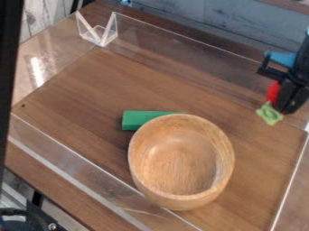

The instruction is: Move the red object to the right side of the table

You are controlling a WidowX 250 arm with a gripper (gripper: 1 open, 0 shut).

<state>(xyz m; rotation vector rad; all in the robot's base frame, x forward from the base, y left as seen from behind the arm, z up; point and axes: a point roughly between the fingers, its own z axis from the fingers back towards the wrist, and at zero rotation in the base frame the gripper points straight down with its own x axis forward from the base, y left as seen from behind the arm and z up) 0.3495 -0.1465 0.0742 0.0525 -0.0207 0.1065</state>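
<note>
The red object (270, 112) hangs at the far right of the table (133, 81), just above the wood near the right acrylic wall. Only a bit of red and its light-green leafy end show below the fingers. My gripper (281, 101) points down and is shut on it; the black and blue hand is partly cut off by the frame's right edge.
A flat green block (147, 118) lies mid-table, touching the rim of a round wooden bowl (182, 161) at the front. A clear folded acrylic piece (97, 29) stands at the back left. Low clear walls (72, 158) border the table.
</note>
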